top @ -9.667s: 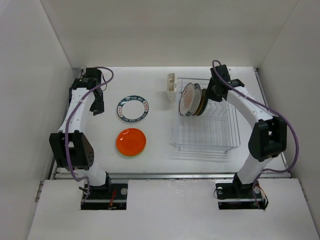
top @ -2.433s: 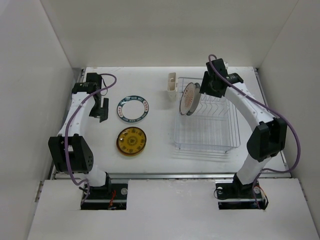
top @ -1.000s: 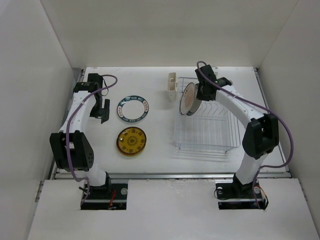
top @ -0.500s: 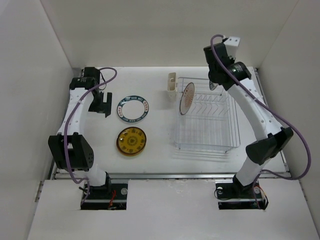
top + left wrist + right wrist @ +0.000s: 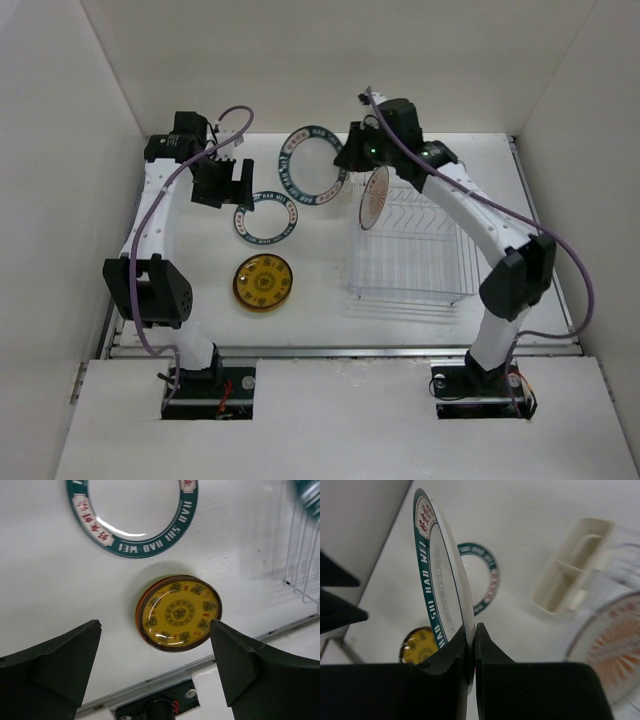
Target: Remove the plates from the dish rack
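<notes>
My right gripper [image 5: 347,157] is shut on the rim of a white plate with a dark teal rim [image 5: 291,165] and holds it upright in the air left of the dish rack [image 5: 415,270]. The pinch shows in the right wrist view [image 5: 471,636], on the plate [image 5: 436,580]. A white plate with an orange sunburst [image 5: 375,197] stands in the rack's back left slot. A second teal-rimmed plate [image 5: 268,235] and an amber patterned plate [image 5: 263,282] lie on the table. My left gripper [image 5: 222,184] is open and empty above them, facing the held plate.
The cream cup holder [image 5: 570,570] hangs at the rack's back left corner, close under my right arm. White walls close in the table on three sides. In the left wrist view the amber plate [image 5: 178,612] lies near the table's front rail, with rack wires [image 5: 300,555] at the right.
My right arm has swung left from above the rack's back, carrying the teal-rimmed plate. My left gripper has moved right towards it. Earlier, the amber plate was set on the orange-red plate.
</notes>
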Motion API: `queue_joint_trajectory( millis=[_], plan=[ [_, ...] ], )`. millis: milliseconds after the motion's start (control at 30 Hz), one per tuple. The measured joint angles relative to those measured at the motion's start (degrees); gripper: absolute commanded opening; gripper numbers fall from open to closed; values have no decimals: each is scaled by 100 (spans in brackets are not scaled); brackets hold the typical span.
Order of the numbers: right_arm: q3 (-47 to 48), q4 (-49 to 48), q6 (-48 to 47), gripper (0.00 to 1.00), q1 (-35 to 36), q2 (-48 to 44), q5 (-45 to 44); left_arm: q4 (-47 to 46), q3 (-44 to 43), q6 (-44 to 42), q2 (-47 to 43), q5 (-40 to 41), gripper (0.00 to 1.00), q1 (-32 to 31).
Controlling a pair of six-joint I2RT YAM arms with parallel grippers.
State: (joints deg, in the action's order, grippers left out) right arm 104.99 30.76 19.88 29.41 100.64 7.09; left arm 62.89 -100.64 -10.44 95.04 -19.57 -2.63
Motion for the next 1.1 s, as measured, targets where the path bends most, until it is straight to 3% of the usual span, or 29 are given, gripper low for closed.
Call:
queue_joint_trajectory(
  millis=[200,433,600,767,833,933,1100],
  plan=[
    [-94,-1049,267,0,114,1161,1967,-308,61,-20,520,-754,86,0],
    [-337,-1587,511,0,96,1469,2852,-990,398,11,798,-1276,74,61],
    [-396,-1952,590,0,87,1580,3034,-1185,398,155,1222,-1797,58,214],
    [-476,-2234,826,0,26,1912,3248,-1222,398,282,1443,-2083,32,243],
    [-522,-2258,894,0,28,1954,3316,-1244,398,323,1462,-2153,0,243],
    [-577,-2358,824,0,-98,1993,3445,-1102,396,330,1447,-2745,0,365],
    [-577,-2446,868,0,-107,2004,3654,-960,391,291,1449,-2922,0,437]
  ],
)
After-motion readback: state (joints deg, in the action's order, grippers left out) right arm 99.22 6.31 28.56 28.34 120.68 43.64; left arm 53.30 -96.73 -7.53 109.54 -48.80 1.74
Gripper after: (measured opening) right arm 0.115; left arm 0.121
